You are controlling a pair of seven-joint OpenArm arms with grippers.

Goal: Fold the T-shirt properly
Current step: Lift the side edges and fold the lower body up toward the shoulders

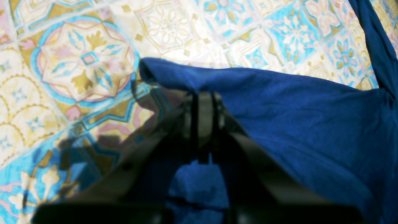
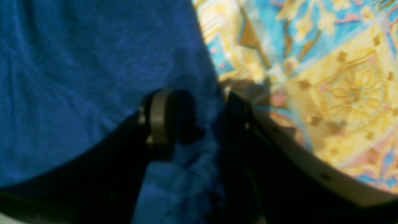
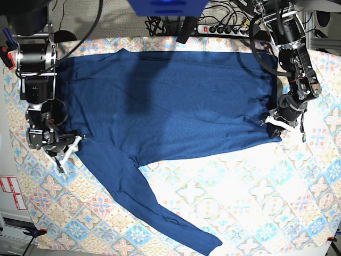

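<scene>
Nearest the base camera, one long sleeve (image 3: 160, 213) trails off the T-shirt (image 3: 170, 101), whose long axis runs straight between the arms across the surface (image 3: 256, 202). Left fingers (image 3: 274, 121) are clenched on the hem edge; right fingers (image 3: 68, 148) straddle the underarm edge, half open, not yet gripping.

I work in what looks like a lab. A power strip (image 3: 226, 28) with tangled cables (image 3: 160, 24) sits behind my tile-patterned worktop (image 3: 256, 186).

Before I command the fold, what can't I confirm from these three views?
- Right gripper: right wrist view is blurred; whether the jaws pinch the T-shirt is unclear.
- Left gripper: shut on the T-shirt's edge, but the fingertips are dark, so the layer count is hidden.
- Far sleeve: in the base view, the arms cover the ends of the shirt's top edge.
</scene>
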